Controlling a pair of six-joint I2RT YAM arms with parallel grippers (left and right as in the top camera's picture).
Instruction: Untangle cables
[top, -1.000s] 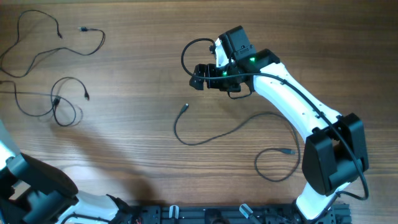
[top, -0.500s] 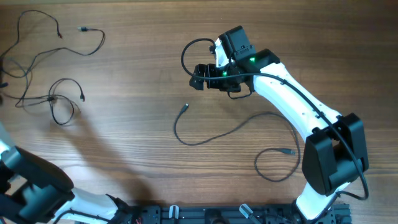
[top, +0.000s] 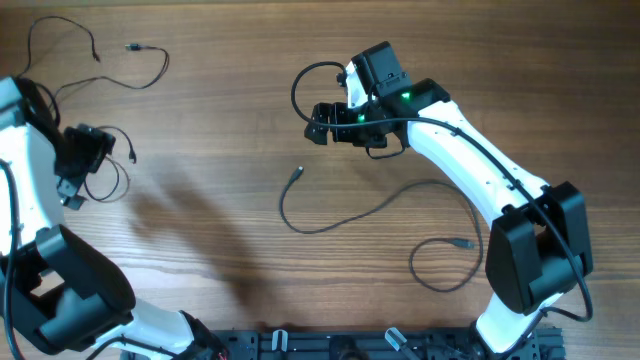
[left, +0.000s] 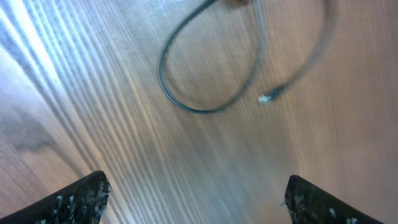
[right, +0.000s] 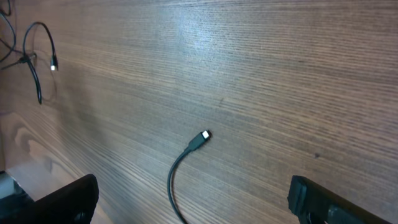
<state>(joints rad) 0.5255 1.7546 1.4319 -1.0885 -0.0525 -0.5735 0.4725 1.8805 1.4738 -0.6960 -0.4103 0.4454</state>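
The cables lie in three places on the wooden table. A long thin strand (top: 150, 78) curls across the far left. Below it a small black loop (top: 112, 176) lies beside my left gripper (top: 78, 170). The left wrist view is blurred; it shows that loop (left: 205, 68) and its plug (left: 266, 98) ahead of the open left gripper (left: 196, 193), which holds nothing. A third cable (top: 340, 222) snakes across the middle, its plug (top: 297, 172) below my right gripper (top: 315, 122). The right gripper (right: 193, 199) hangs open above that plug (right: 204, 135).
The right arm (top: 470, 160) reaches in from the lower right, with its own thick dark cable (top: 305, 75) looping beside the wrist. The left arm's base (top: 70, 290) fills the lower left corner. The table's front rail (top: 330, 345) runs along the bottom.
My left gripper has opened and let go of the left-hand cable, and the arm has swung into view over the small loop, which has bunched up. The right arm has not moved.
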